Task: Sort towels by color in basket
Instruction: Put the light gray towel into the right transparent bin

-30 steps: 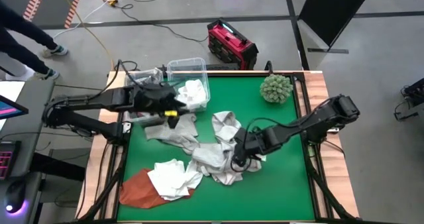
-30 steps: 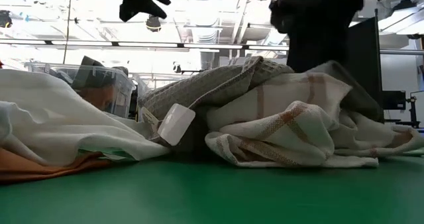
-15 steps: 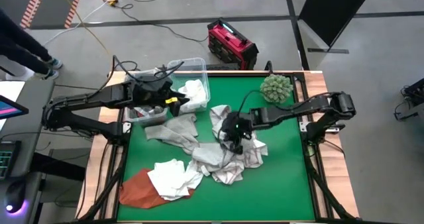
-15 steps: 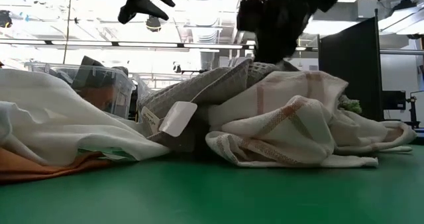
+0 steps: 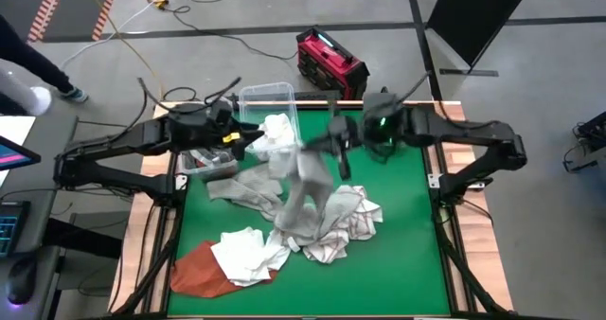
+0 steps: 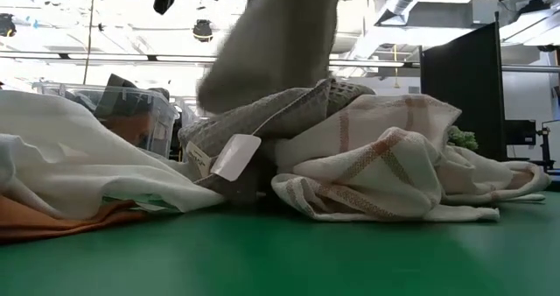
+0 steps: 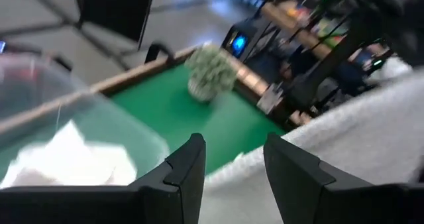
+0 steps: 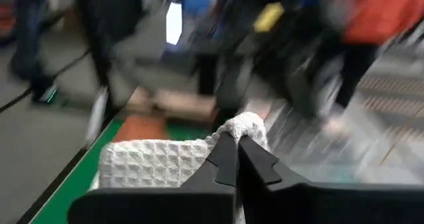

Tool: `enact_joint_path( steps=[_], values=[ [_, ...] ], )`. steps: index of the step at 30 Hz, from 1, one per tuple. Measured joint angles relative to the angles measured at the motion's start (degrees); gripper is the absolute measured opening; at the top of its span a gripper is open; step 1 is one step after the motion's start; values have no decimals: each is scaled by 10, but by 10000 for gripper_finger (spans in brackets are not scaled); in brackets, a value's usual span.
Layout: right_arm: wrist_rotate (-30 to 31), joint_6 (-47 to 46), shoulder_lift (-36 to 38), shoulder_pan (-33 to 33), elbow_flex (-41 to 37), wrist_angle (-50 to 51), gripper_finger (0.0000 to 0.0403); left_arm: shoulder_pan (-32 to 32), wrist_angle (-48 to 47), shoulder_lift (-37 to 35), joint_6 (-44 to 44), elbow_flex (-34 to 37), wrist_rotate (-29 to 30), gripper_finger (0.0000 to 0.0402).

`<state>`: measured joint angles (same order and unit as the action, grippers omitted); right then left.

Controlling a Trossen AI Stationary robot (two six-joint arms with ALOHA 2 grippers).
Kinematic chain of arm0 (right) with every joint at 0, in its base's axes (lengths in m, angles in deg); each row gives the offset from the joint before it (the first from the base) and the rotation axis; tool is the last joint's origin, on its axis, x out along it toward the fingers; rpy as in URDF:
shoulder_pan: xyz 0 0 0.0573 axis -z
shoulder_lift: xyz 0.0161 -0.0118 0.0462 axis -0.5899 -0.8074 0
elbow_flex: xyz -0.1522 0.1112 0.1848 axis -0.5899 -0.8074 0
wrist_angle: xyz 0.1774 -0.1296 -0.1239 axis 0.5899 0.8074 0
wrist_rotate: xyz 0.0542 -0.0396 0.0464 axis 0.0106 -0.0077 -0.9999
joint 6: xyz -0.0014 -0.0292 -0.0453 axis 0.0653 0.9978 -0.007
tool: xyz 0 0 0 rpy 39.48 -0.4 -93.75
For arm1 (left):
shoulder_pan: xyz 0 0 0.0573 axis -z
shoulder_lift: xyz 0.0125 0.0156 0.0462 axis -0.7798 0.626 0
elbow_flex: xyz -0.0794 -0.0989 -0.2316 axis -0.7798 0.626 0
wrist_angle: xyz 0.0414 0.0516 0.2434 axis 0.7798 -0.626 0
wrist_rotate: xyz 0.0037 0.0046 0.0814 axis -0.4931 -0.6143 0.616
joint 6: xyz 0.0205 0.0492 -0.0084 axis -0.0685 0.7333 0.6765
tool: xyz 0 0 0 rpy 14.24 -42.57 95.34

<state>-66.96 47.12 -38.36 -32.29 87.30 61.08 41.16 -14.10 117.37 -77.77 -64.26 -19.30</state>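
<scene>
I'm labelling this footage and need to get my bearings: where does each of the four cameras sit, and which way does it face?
High view: overhead, straight down on the green table, both arms, the clear bin.
Low view: table height, level across the towel pile; the lifted grey towel hangs in front.
Left wrist view: on the left arm, past the open left pincer toward the green ball.
Right wrist view: on the right arm; right pincer shut on the grey towel.
Shared: high and low both show the grey towel.

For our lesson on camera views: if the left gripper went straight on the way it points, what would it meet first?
Probably the grey towel hanging from the right gripper, just beyond the left gripper; depth is unclear.
</scene>
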Motion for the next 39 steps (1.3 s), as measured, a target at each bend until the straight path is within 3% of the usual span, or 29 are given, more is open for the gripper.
enact_joint_path(
  steps=[7,12,17,20,23,27,32,39],
  values=[
    [8,25,-90,55,138,-119,21,0,72,-41,62,0,8,144],
    [64,29,-185,84,240,-186,21,0,75,-66,45,0,6,144],
    [124,27,-278,117,350,-282,21,0,63,-88,24,0,-32,144],
    [152,27,-323,142,418,-261,21,0,49,-102,26,0,-38,144],
    [152,24,-350,170,457,-167,21,-1,36,-112,50,0,-31,144],
    [132,29,-352,195,459,-73,22,-1,12,-120,70,0,21,144],
    [106,90,-322,218,461,-57,23,-1,-22,-119,72,0,130,144],
    [-39,58,-303,265,461,-48,23,-15,-36,-114,73,0,226,144]
  ],
)
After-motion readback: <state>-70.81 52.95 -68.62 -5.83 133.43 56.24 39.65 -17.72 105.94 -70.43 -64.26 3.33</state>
